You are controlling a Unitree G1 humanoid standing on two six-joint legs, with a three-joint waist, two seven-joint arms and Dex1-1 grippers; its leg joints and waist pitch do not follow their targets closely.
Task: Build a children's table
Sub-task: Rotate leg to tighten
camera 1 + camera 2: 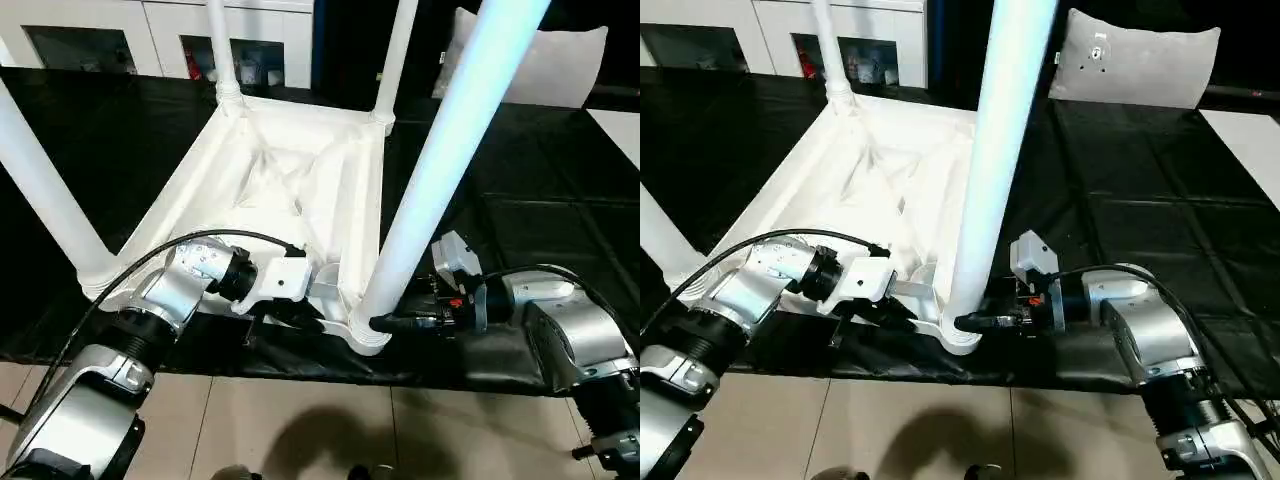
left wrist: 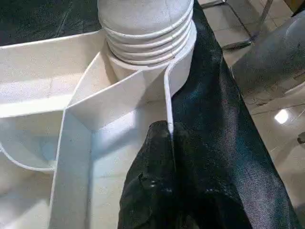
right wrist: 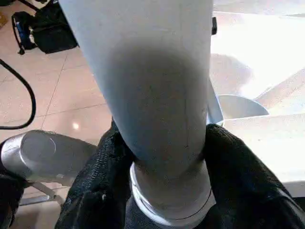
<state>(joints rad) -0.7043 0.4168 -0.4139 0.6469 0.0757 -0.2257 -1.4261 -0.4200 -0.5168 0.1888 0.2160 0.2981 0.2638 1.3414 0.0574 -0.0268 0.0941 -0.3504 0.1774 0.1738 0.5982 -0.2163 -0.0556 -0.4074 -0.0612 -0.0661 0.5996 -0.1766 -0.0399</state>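
With my right fingers [image 3: 162, 191] clamped round the fourth leg [image 1: 440, 160] at the lower centre and my left fingers [image 2: 164, 157] pinching the tabletop's rim [image 2: 167, 102], I judge screwing it home comes next.

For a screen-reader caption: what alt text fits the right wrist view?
The right claw grips the base of a white table leg between its black fingers, just above the leg's ribbed end. Beside it lies the upturned white table top, with tiled floor beyond.
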